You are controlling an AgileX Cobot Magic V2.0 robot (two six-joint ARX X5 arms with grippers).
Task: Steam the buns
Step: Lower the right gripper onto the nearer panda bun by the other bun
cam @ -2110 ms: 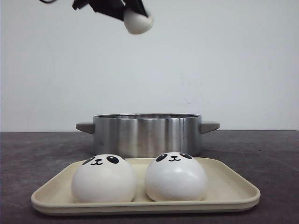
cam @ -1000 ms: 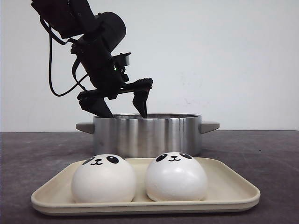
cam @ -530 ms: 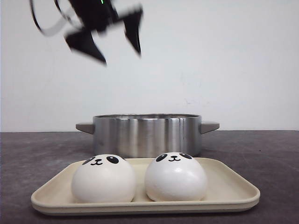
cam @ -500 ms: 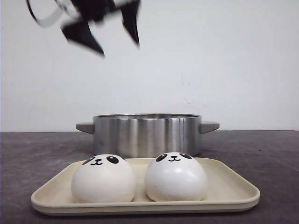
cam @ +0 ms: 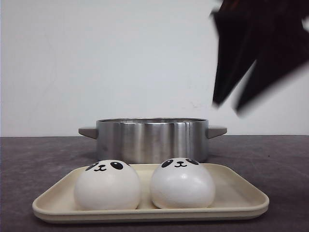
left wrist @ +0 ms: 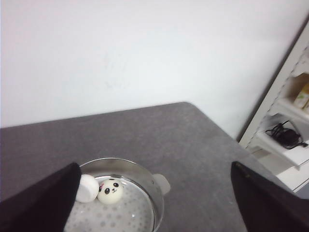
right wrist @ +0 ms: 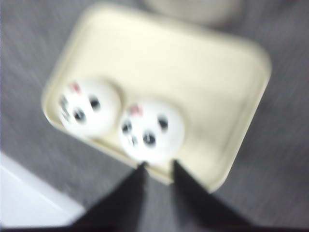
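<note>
Two white panda-faced buns (cam: 107,186) (cam: 182,184) sit side by side on a cream tray (cam: 241,195) at the front. Behind the tray stands a steel pot (cam: 152,140). In the left wrist view the pot (left wrist: 157,198) holds one bun (left wrist: 110,190) face up and a second bun (left wrist: 88,187) partly hidden by a finger. My left gripper (left wrist: 154,166) hangs open high over the pot, holding nothing. My right gripper (cam: 228,106), blurred, is up at the right with its jaws nearly closed. In the right wrist view it (right wrist: 159,165) is above the tray's edge near one bun (right wrist: 152,129).
The pot has a side handle (cam: 216,130) at the right and another at the left. The grey table ends near a white shelf unit (left wrist: 285,130) with cables on it. A white wall stands behind the pot.
The left gripper lowered a bun into the pot, opened, rose and left the front view. The right gripper has come into view at the upper right.
</note>
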